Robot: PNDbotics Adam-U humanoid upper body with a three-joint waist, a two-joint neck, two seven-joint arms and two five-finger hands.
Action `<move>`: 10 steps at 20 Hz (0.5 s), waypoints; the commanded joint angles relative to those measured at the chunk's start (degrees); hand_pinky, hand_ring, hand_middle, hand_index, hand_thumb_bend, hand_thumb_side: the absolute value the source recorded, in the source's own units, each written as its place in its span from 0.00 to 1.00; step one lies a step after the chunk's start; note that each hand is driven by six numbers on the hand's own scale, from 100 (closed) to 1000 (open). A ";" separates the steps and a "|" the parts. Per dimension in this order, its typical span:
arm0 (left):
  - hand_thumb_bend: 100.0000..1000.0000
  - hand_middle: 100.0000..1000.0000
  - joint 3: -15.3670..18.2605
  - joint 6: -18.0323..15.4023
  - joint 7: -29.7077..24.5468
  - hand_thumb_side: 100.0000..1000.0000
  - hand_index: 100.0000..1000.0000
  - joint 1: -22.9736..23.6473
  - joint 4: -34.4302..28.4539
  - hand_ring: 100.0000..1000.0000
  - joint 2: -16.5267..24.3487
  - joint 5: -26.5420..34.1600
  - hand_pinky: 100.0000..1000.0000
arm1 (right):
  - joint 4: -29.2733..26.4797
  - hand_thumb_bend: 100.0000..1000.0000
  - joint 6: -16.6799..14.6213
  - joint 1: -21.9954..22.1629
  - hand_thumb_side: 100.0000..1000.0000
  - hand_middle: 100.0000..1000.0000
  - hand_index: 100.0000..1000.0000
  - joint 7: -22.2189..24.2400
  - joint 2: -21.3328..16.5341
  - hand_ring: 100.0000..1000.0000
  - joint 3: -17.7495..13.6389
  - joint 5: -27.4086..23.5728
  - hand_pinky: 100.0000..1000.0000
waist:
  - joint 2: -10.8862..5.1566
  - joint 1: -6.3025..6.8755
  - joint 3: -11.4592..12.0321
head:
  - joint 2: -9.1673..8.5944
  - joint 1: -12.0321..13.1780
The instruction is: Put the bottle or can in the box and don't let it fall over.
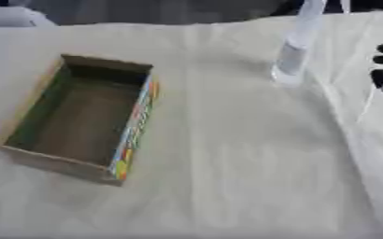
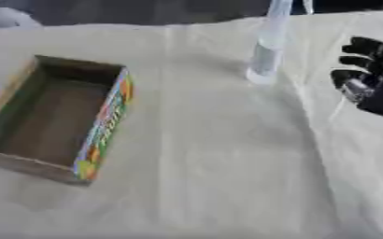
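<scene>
Open rectangular cardboard box with printed side panel [image 1: 80,116]: on the cloth-covered table [image 1: 227,177], left of centre, interior holding nothing.
Tall clear plastic bottle [image 2: 266,51]: upright on the table, right of centre, well apart from the box, to the right of it.
Black robot right hand [image 2: 371,81]: right of the bottle, near, not touching.

Cardboard box [image 1: 80,116], matt brown inside, glossy printed colours on its outer side. Clear plastic bottle [image 2: 268,46], smooth and shiny. Table cloth [image 1: 252,177] pale, matt, creased. Right hand [image 2: 373,81] black, slightly glossy.
</scene>
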 commanded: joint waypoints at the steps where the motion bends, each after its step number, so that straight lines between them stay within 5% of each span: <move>1: 0.72 0.71 0.56 -0.01 -0.17 0.56 0.80 -0.51 -0.99 0.79 1.31 -0.13 0.76 | -0.46 0.19 -0.05 -0.97 0.00 0.80 0.87 0.26 -1.48 0.85 -0.18 0.10 0.82 | -0.83 0.01 0.10 | -0.45 -0.17; 10: 0.73 0.71 0.45 0.05 -0.10 0.56 0.80 -0.63 -0.95 0.79 1.32 -0.07 0.76 | 0.21 0.19 0.75 -1.49 0.00 0.80 0.87 0.78 -1.29 0.85 0.19 0.82 0.86 | -0.95 0.02 0.29 | -0.27 -0.43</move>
